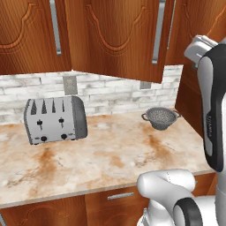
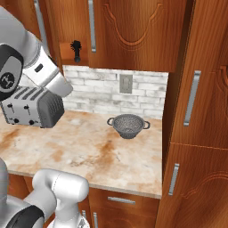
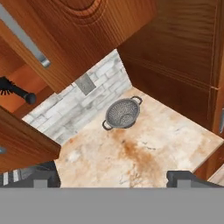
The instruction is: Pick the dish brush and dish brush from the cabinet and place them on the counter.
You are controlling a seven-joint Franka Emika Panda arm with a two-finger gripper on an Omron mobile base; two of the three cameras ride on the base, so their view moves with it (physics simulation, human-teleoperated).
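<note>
While the gripper [image 3: 112, 178] hangs released and empty above the surface [image 3: 144, 153], one black dish brush [image 2: 76, 50] lies flat on the shelf inside the open cabinet [image 2: 129, 31]. A metal colander [image 2: 128, 125] sits near the surface's back right corner, a toaster [image 2: 32, 107] toward its left edge.

Showing reddish-brown wood grain on the cabinet [image 1: 110, 35], carved panels and silver bar handles [image 1: 54, 26] included. Displaying beige stone marbled with rust-orange patches across the counter [image 1: 110, 159]. Presenting whitewashed grey brick on the backsplash [image 2: 98, 93], with a grey outlet plate [image 2: 125, 83]. Appearing brushed silver with black knobs: toaster [image 1: 55, 119]. Reading dark grey metal mesh: colander [image 2: 128, 125]. Showing solid black: dish brush [image 2: 77, 50].
</note>
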